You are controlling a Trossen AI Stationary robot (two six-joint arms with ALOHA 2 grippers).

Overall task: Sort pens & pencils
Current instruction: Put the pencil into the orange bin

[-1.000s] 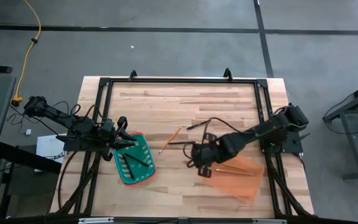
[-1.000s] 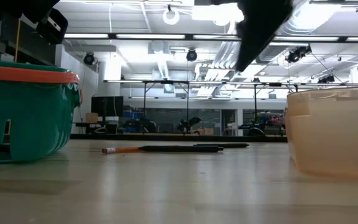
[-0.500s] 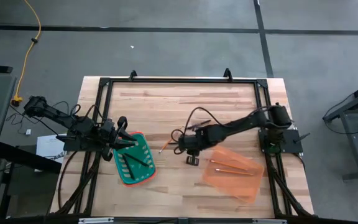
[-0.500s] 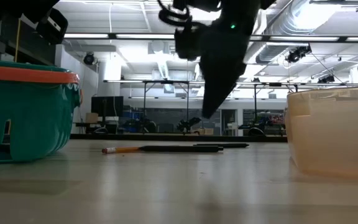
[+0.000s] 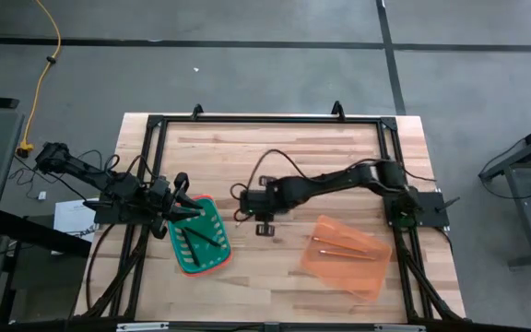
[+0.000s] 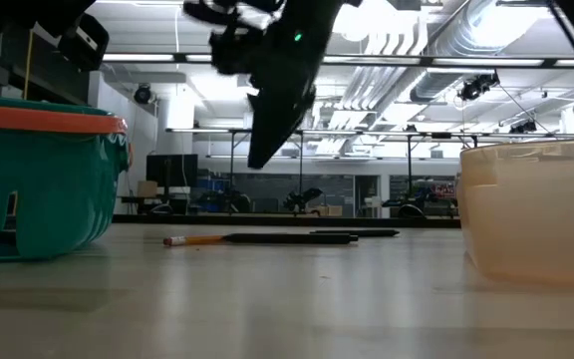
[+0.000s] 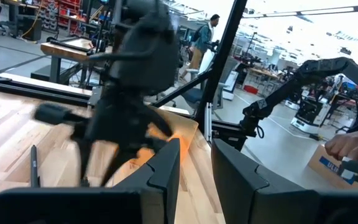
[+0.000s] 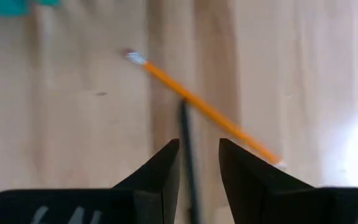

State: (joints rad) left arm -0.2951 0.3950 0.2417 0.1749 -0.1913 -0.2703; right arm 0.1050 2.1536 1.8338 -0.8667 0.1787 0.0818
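Note:
An orange pencil (image 8: 197,106) lies flat on the table's middle, and a dark pen (image 8: 187,134) lies with one end against it. In the low view the pencil (image 6: 197,239), that pen (image 6: 287,237) and a second pen (image 6: 362,233) lie in a row. My right gripper (image 8: 197,163) hangs open above the first pen and the pencil, touching neither, and in the high view it (image 5: 252,210) shows over the table's middle. My left gripper (image 5: 184,205) waits open at the teal basket's far rim.
A teal basket (image 5: 199,238) at the near left holds dark pens (image 5: 196,242). An orange tray (image 5: 344,256) at the near right holds pencils (image 5: 344,247). A black frame (image 5: 265,120) runs along the table's edges. Bare wood lies at the far side.
My right gripper has swung from above the orange tray toward the table's left, sinking a little and rolling. It now hangs over the pencil and pen in the middle. The pencil and pens on the table have stayed where they lay.

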